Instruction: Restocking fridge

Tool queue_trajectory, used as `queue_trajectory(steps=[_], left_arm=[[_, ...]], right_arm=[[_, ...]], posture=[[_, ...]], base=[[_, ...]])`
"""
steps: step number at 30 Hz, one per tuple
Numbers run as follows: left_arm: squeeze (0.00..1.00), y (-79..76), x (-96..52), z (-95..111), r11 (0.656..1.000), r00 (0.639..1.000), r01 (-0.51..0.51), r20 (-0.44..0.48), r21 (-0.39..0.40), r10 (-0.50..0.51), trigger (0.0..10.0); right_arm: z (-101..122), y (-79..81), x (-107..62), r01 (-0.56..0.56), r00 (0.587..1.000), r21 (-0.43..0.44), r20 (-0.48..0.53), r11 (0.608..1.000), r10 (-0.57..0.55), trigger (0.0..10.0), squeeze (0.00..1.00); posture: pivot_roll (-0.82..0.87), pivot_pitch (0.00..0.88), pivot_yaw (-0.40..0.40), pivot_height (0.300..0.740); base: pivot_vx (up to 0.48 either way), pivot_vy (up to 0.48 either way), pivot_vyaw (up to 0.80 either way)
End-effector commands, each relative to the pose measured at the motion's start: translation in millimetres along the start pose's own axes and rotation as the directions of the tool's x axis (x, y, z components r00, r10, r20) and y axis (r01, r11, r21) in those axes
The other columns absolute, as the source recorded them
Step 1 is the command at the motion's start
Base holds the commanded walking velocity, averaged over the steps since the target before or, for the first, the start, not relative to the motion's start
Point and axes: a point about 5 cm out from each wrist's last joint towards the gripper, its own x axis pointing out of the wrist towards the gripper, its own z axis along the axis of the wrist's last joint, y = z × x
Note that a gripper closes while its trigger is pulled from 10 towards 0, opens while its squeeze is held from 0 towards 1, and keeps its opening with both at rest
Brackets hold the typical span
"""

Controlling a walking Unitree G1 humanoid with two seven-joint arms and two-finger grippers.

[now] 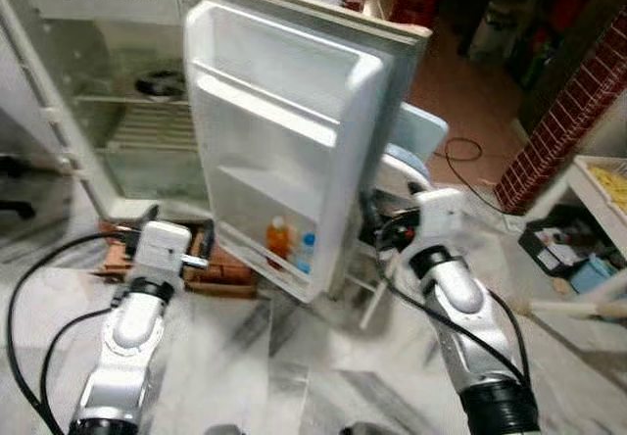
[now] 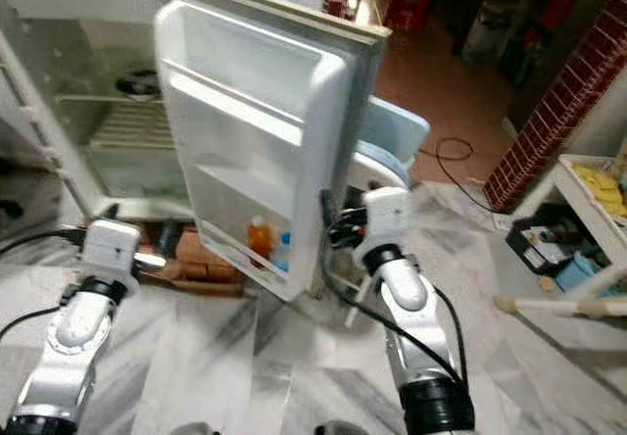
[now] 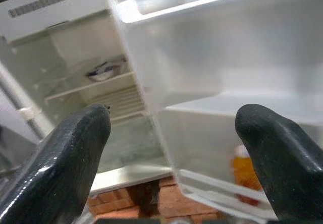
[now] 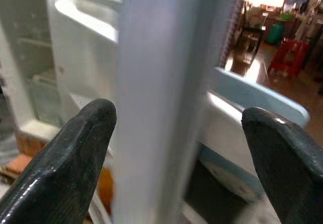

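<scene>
A: Fridge (image 1: pixel 118 82) status: white cabinet, standing on a brick base (image 1: pixel 211 268) on the marble floor (image 1: pixel 294 376). Its door (image 1: pixel 284 131) is swung wide open toward the robot, inner side showing moulded white shelves.

B: Contents of the door?

A: Bottom door rack (image 1: pixel 269 264) holds an orange bottle (image 1: pixel 278 239) and, just beside it, a clear bottle with a blue cap (image 1: pixel 306 250). Upper door shelves carry nothing visible.

B: And the cabinet?

A: Wire shelf (image 1: pixel 147 131) inside; a dark round dish (image 1: pixel 160 84) sits on the shelf above it. Detail is too blurred to identify further.

B: Gripper positions?

A: Left gripper (image 3: pixel 171 148) is in front of the open cabinet, jaws released and spread wide, nothing between them. Right gripper (image 4: pixel 176 148) is at the door's outer edge; jaws spread apart, straddling that edge, and contact cannot be confirmed.

B: Surroundings?

A: A pale blue chair (image 2: pixel 397 131) stands behind the door. A red brick pillar (image 1: pixel 568 112) is at the robot's right.
</scene>
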Motion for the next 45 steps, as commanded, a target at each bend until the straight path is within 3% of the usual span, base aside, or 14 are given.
queue_trajectory(steps=[1, 4, 10, 17, 31, 41, 45], left_arm=[[0.0, -7.5, -2.6, 0.1, 0.999, 1.0, 0.0, -0.003, -0.054, 0.0, 10.0], [0.0, -7.1, -3.7, -2.0, 0.998, 1.0, 0.002, -0.018, -0.07, -0.004, 10.0], [0.0, -7.5, -4.8, -2.4, 0.995, 1.0, 0.014, -0.02, -0.095, -0.016, 10.0], [0.0, -9.0, -4.9, -0.9, 0.994, 1.0, 0.023, -0.013, -0.105, -0.024, 10.0], [0.0, -10.5, -7.6, -1.4, 0.993, 0.999, 0.036, -0.023, -0.114, -0.039, 10.0], [0.0, -13.6, -9.3, -5.5, 0.993, 0.998, 0.018, -0.051, -0.115, -0.024, 10.0], [0.0, -16.7, -10.5, -8.6, 0.994, 0.997, 0.02, -0.071, -0.109, -0.028, 10.0]], right_arm=[[-8.1, -1.6, -5.9, -0.025, 0.999, 0.042, -0.042, 0.999, 0.027, 10.0, 0.0], [-4.1, -2.6, -6.7, -0.027, 1.0, 0.073, -0.006, 0.997, 0.027, 10.0, 0.0], [1.6, -9.5, -4.4, 0.008, 1.0, 0.057, 0.023, 0.998, -0.01, 10.0, 0.0], [2.6, -16.5, -2.7, 0.037, 0.999, 0.056, 0.03, 0.998, -0.039, 10.0, 0.0], [6.2, -28.8, -2.9, 0.135, 0.988, 0.07, 0.068, 0.988, -0.14, 10.0, 0.0], [3.0, -25.2, 2.3, 0.112, 0.992, 0.096, 0.052, 0.989, -0.117, 10.0, 0.0], [4.5, -19.0, 13.6, 0.069, 0.996, 0.145, 0.053, 0.987, -0.077, 10.0, 0.0]], posture=[[0.04, 0.0, -0.029, 0.74], [0.04, 0.0, -0.032, 0.74], [0.04, 0.0, -0.032, 0.74], [0.04, 0.0, -0.033, 0.74], [0.04, 0.0, -0.033, 0.74], [0.05, 0.0, -0.038, 0.74], [0.05, 0.0, -0.038, 0.74]], base=[[0.0, 0.0, 0.0], [0.0, 0.0, 0.0], [0.0, 0.0, 0.42], [0.288, 0.0, 0.58], [0.333, 0.0, 0.0], [0.222, 0.0, 0.0], [0.0, 0.0, 0.0]])
